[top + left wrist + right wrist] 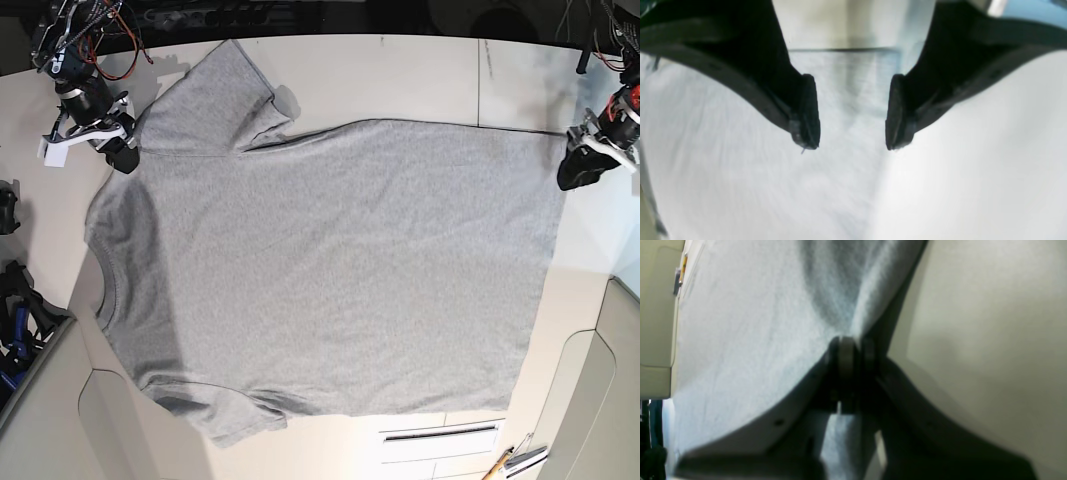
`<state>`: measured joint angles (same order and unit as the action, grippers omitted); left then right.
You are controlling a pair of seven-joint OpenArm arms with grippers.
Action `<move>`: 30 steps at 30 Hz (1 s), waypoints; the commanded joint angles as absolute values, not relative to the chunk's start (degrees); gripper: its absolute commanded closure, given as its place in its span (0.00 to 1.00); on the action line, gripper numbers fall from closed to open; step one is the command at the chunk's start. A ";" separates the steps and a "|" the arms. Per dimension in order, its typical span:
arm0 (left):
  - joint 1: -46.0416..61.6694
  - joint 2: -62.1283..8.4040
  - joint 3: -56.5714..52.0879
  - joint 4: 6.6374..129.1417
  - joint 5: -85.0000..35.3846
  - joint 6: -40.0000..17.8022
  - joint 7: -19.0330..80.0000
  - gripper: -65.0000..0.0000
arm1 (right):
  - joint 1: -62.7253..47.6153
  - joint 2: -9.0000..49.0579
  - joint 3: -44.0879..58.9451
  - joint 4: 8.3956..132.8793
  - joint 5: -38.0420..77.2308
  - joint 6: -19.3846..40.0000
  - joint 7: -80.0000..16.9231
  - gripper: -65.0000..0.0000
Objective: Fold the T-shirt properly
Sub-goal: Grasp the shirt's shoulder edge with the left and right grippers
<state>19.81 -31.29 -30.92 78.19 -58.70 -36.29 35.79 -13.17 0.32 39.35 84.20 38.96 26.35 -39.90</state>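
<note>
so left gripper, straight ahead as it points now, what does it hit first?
Probably the T-shirt: the open left gripper points down at grey cloth near its edge. Depth is unclear.

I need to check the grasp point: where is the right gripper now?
In the base view the right gripper sits at upper left, shut on the T-shirt at its shoulder, just below the upper sleeve.

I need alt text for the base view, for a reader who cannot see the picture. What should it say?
A light heather-grey cotton T-shirt lies spread flat, plain side up, on a pale table, neck toward the view's left. The right gripper is shut on the shirt's shoulder edge at upper left. The left gripper is open at the hem corner at upper right.
</note>
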 commanded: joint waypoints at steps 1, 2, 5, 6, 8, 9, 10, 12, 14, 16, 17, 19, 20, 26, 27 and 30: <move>19.70 -32.67 -33.08 78.56 -60.23 -37.36 35.18 0.47 | -13.06 0.80 39.46 84.84 38.54 26.30 -40.07 1.00; 19.68 -32.73 -34.68 78.39 -60.66 -37.36 35.79 0.47 | -13.06 0.80 39.46 84.84 38.54 26.30 -40.07 1.00; 19.81 -32.71 -38.83 77.78 -61.08 -37.32 36.99 0.47 | -13.06 0.80 39.46 84.84 38.54 26.30 -39.68 1.00; 19.97 -32.69 -39.64 77.41 -61.08 -37.32 37.15 0.47 | -13.06 0.80 39.46 84.84 38.57 26.28 -39.68 1.00; 20.21 -32.69 -40.12 75.99 -61.08 -37.30 37.19 0.47 | -13.06 0.80 39.46 84.84 38.54 26.28 -39.68 1.00; 20.18 -32.69 -40.10 74.83 -61.08 -37.30 37.28 0.47 | -13.06 0.80 39.46 84.84 38.57 26.28 -39.68 1.00; 20.16 -32.62 -40.10 73.47 -61.34 -37.32 37.32 0.47 | -13.06 0.80 39.46 84.84 38.57 26.28 -39.66 1.00; 20.16 -32.51 -40.10 70.48 -63.11 -37.32 37.34 0.47 | -13.06 0.80 39.46 84.84 38.57 26.30 -39.66 1.00; 20.14 -32.51 -40.10 67.57 -64.53 -37.32 37.34 0.47 | -13.06 0.80 39.46 84.84 38.57 26.28 -39.66 1.00; 20.14 -32.51 -40.10 65.04 -65.80 -37.34 37.58 0.47 | -13.06 0.80 39.46 84.84 38.57 26.30 -39.66 1.00; 20.14 -32.49 -40.10 63.92 -66.61 -37.34 37.87 0.47 | -13.06 0.80 39.46 84.84 38.57 26.30 -39.66 1.00; 20.16 -32.25 -40.10 62.02 -68.86 -37.39 39.22 0.47 | -13.06 0.80 39.46 84.84 38.57 26.30 -39.66 1.00; 20.14 -32.01 -40.10 61.34 -69.82 -37.85 40.14 0.47 | -13.06 0.80 39.46 84.84 38.57 26.30 -39.66 1.00; 20.14 -29.32 -39.13 60.86 -73.49 -38.87 44.77 0.47 | -13.06 0.80 39.46 84.84 38.54 26.30 -39.68 1.00; 20.14 -29.15 -38.15 60.86 -73.52 -38.87 44.91 0.47 | -13.06 0.78 39.46 84.84 38.57 26.30 -39.66 1.00; 19.97 -29.06 -33.54 60.88 -73.47 -39.07 44.88 0.47 | -13.08 0.80 39.46 84.84 38.54 26.28 -39.68 1.00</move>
<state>19.77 -29.06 -34.00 60.99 -74.54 -40.10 42.00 -13.17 0.30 39.35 84.20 38.96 26.35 -39.66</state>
